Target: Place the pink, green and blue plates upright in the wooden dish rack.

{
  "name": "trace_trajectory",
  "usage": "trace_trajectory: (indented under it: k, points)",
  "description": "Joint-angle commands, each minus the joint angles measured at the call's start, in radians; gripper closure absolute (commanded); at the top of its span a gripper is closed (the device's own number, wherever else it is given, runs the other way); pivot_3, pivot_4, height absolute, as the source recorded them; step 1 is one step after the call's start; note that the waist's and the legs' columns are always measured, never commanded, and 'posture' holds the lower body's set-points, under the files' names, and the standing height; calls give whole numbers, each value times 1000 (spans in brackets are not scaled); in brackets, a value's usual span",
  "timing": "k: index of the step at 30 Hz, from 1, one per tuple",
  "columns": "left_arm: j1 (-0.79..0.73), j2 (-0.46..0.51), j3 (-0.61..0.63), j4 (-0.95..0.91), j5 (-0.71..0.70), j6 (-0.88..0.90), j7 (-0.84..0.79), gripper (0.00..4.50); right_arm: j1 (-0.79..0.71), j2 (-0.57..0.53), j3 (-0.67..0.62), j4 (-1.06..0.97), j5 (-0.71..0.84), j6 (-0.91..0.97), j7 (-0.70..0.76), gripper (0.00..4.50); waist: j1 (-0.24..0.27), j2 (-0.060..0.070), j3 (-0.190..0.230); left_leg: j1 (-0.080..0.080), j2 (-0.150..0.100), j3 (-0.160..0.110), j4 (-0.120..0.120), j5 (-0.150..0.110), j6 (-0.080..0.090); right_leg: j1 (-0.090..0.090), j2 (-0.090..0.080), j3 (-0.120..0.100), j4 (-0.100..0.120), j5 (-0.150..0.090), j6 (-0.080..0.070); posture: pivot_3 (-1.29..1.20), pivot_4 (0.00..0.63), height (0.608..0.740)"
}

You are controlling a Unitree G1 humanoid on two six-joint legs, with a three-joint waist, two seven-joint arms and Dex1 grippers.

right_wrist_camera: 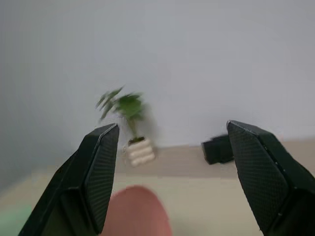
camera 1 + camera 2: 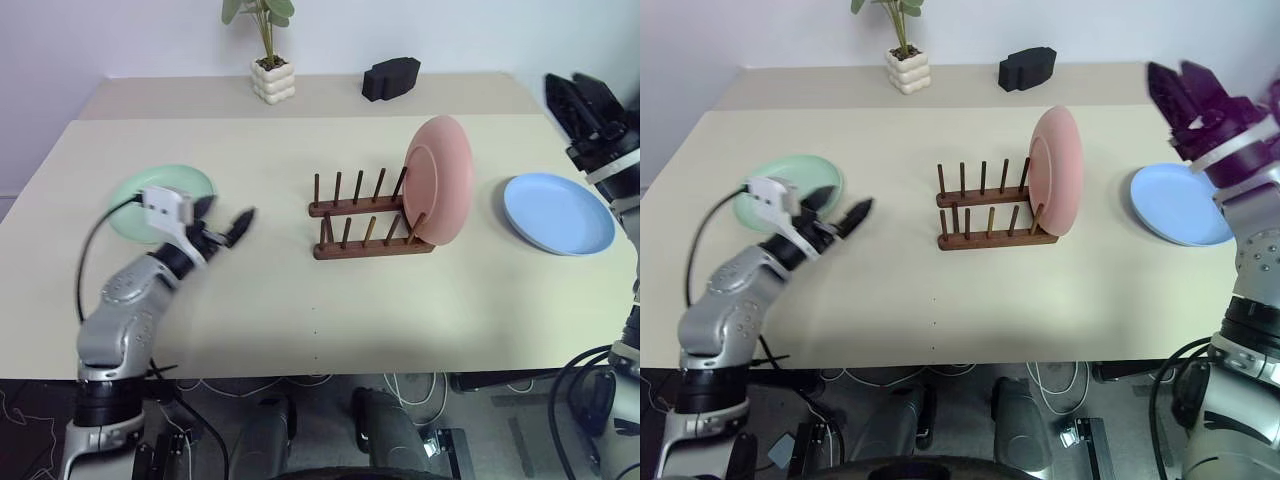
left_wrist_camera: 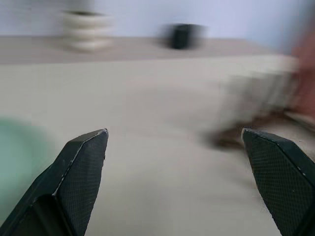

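Pink plate (image 2: 440,180) stands upright at the right end of the wooden dish rack (image 2: 365,220), which sits mid-surface. Its other peg slots hold nothing. To the left, the green plate (image 2: 150,195) lies flat on the beige surface (image 2: 300,310), and the blue plate (image 2: 558,213) lies flat to the right of the rack. The left gripper (image 2: 840,212) hovers just beside the green plate, fingers spread wide, holding nothing. The right gripper (image 2: 1185,90) is raised above the blue plate's far side, its fingers apart and empty. A potted plant (image 2: 270,60) and a black object (image 2: 390,78) sit at the far edge.
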State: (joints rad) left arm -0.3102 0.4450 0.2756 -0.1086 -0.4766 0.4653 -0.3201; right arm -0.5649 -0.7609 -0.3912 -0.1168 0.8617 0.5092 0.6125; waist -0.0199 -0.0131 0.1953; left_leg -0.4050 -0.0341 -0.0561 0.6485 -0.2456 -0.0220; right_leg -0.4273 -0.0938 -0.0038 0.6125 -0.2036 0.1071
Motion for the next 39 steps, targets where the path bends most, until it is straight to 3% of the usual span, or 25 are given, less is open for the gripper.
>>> trace_trajectory:
  k: [1, 7, 14, 21, 24, 31, 39]
  points:
    - [-69, 6, 115, 90, 48, -8, 161, 0, -3, -14, 108, -140, -57, -16, 78, 987, 5, -1, 0, 0, 0, -1, 0, 0, 0, 0, 0, 0, 0, 0, 0, 0, 150, 736]
    - [-182, 12, 322, 268, 50, 50, 448, 0, 10, 39, 382, -261, -244, -86, 169, 987, 10, -5, 0, -2, -1, -3, 2, 0, 0, 0, -1, 0, 0, 0, 1, 0, 150, 736]
    - [-205, -5, 334, 335, -16, 204, 420, 0, 31, 136, 496, -303, -280, -81, 203, 987, 24, -6, 0, -2, -3, -3, 3, 0, -1, 0, -3, 0, 0, 0, 2, 0, 150, 736]
    - [-292, 25, 316, 497, -20, 225, 347, 0, 28, 182, 496, -311, -285, -61, 206, 987, 30, -6, 0, -2, -3, -3, 2, 0, -2, 0, -3, -1, 0, 0, 1, 0, 150, 736]
    - [-318, 29, 320, 529, -14, 202, 344, 797, 43, 181, 493, -319, -290, -57, 200, 942, 29, -6, 0, -2, -3, -3, 2, 0, -2, 0, -3, -1, 0, 0, 1, 0, 150, 736]
    - [-326, 16, 313, 515, -21, 184, 329, 4339, 57, 188, 487, -331, -287, -44, 180, 942, 28, -6, 0, -2, -3, -3, 2, 0, -2, 0, -3, -1, 0, 0, 1, 0, 150, 736]
    - [-318, -42, 308, 283, -70, 80, 264, 4426, 29, 193, 524, -278, -418, -110, 160, 942, 31, -7, 0, -2, -3, -3, 2, 0, -2, 0, -3, -1, 0, 0, 1, 0, 150, 736]
